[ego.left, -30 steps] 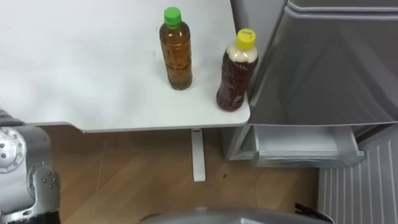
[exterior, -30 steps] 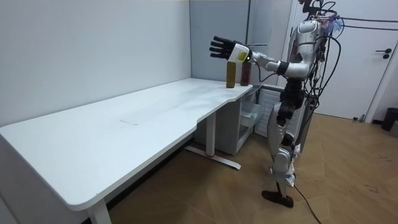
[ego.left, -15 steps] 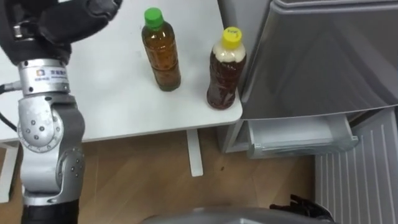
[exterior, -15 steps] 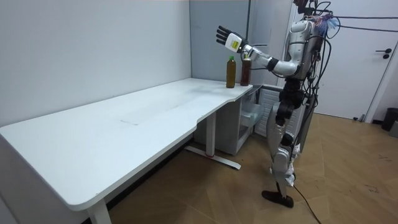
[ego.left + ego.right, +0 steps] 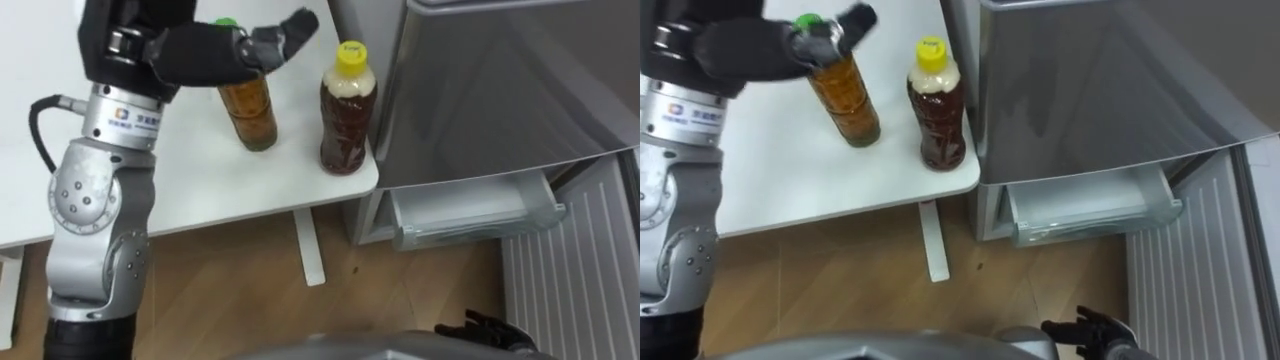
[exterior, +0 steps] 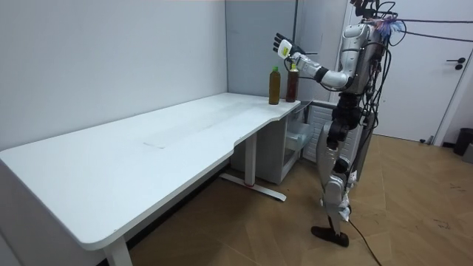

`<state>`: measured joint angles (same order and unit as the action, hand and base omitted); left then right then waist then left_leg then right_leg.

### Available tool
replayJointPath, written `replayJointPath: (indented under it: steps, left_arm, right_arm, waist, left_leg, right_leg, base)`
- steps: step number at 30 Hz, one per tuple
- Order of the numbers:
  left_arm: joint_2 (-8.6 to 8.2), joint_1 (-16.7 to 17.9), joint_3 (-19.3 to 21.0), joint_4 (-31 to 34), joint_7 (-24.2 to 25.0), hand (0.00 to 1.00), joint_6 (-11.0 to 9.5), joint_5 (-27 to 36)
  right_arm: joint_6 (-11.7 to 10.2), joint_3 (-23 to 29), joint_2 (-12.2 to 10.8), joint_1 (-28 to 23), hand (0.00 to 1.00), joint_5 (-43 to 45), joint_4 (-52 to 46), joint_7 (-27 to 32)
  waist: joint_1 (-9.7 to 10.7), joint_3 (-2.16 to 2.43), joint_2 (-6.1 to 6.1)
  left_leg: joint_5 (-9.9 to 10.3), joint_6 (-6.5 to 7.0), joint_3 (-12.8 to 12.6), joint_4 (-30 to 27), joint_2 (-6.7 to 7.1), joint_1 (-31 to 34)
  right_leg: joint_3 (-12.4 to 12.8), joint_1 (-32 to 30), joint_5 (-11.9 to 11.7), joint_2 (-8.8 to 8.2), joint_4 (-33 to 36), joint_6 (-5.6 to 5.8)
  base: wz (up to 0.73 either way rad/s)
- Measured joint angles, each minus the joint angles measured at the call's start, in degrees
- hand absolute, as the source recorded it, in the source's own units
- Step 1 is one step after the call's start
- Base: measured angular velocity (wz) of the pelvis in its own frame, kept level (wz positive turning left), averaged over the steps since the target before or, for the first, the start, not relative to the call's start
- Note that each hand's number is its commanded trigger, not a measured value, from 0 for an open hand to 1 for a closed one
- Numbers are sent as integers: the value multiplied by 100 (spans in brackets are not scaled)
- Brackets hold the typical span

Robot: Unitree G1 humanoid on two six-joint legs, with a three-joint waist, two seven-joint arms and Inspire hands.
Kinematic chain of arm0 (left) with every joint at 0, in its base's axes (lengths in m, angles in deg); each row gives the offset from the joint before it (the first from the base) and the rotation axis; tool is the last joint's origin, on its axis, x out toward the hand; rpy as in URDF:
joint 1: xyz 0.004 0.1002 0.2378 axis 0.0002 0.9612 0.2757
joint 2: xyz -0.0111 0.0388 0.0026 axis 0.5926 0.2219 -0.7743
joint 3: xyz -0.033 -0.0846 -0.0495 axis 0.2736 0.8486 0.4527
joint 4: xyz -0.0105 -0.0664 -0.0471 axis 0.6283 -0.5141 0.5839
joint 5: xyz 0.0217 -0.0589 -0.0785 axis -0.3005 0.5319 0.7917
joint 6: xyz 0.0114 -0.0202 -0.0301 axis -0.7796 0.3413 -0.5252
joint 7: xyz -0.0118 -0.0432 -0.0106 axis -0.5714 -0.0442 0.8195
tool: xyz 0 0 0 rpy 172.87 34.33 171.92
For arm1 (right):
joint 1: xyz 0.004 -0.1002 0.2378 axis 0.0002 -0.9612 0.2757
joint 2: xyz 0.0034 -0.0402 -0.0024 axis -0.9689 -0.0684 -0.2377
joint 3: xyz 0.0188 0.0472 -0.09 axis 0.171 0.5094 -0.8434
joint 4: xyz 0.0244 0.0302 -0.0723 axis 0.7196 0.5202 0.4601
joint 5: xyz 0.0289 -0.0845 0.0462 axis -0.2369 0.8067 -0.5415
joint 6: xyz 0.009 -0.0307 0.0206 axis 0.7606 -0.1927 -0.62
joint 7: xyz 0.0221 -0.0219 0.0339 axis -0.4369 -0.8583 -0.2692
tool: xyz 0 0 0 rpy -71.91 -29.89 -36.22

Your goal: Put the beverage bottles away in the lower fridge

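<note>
Swung rightward since a second ago, the left hand [image 5: 190, 50] holds straight, empty fingers [image 5: 292, 24] over the green-capped bottle [image 5: 250, 115], the yellow-capped bottle [image 5: 345, 115] just right of them on the table [image 5: 200, 190], so a grasp looks near, while the right hand [image 5: 480, 328] hangs low, open and empty.

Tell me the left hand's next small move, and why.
Probably move the left hand further right, toward the yellow-capped bottle: the hand is open, holding nothing, and the bottle stands upright on the table.
</note>
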<state>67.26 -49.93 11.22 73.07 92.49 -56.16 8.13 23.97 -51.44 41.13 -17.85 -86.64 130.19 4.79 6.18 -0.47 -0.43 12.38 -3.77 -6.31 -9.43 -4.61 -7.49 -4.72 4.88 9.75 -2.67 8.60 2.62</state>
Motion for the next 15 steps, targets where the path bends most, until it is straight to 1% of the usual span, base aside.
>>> replayJointPath:
  steps: [1, 3, 6, 10, 12, 15]
  left_arm:
    - [0, -3, -27, 0, 64, 0, 43, 0]
    - [0, -3, -50, 0, 295, 0, 190, 0]
    - [-1, -2, -57, -18, 525, 0, 308, 0]
    - [2, -1, -146, -71, 683, 0, 381, -5]
    - [2, -1, -256, -99, 737, 0, 467, -5]
    - [2, -1, -366, -213, 813, 0, 500, -5]
  right_arm:
    - [2, 0, 0, 0, 0, 0, 0, 0]
    - [33, 0, 0, 15, 0, 3, 0, 0]
    - [58, -1, 0, 20, 0, 3, 0, 4]
    - [64, -9, 3, 23, 0, -14, 28, 8]
    - [66, -15, 5, 44, 0, -31, 81, 13]
    - [71, -23, 9, 56, 0, -39, 83, 22]
  waist:
    - [3, 0, 0]
    - [9, 0, 1]
    - [20, 0, 0]
    - [17, -5, -9]
    - [16, -7, -16]
    - [14, -3, -32]
  left_leg:
    - [0, 0, 0, 0, 0, 0]
    - [0, 0, 1, 0, 0, 1]
    - [0, 0, 1, 0, 0, 2]
    - [0, 0, 1, 0, 0, 2]
    - [0, 0, 0, 0, 0, 2]
    - [0, 0, 1, 0, -1, -3]
  right_leg:
    - [1, 0, 0, 0, 0, 0]
    - [4, 2, 0, 0, 0, 0]
    - [4, -1, 0, -1, -2, 0]
    - [1, 1, 0, -1, -3, 0]
    - [1, 1, 0, -1, -2, 0]
    - [1, 3, 0, -2, 4, 0]
  base:
    - [0]
    - [0]
    - [0]
    - [0]
    - [0]
    - [0]
